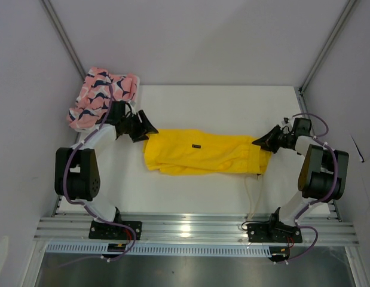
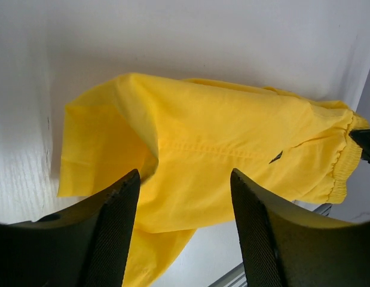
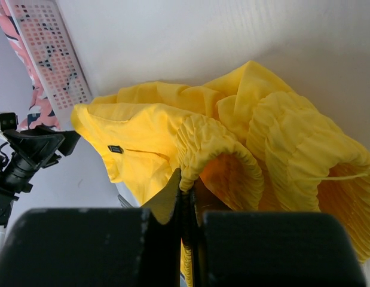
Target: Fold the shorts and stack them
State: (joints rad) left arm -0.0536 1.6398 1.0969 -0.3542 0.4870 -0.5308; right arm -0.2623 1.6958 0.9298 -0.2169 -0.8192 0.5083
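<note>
Shorts, two pairs in all, are what I can count from here. The yellow shorts (image 1: 202, 152) lie stretched left to right across the middle of the white desk (image 1: 202, 107), partly folded over on themselves, with one small dark label (image 1: 196, 146) showing on top. The pink shorts (image 1: 101, 95), printed in navy and white, sit bunched at the upper left of the overhead view, well apart from the yellow pair. They rest at one white mesh basket (image 3: 53, 54); whether they lie in it or over it I cannot tell. Two arms are at work, one at each end of the yellow pair. The left fingers (image 1: 150, 127) are at the leg end on the left; in the left wrist view they stand spread apart with nothing clamped between them and yellow cloth showing through the gap. Whether they touch the fabric I cannot tell. The right fingers (image 1: 262, 142) are at the right end, and the right wrist view shows them pressed together, pinching the gathered elastic waistband, which puckers up around the grip.
</note>
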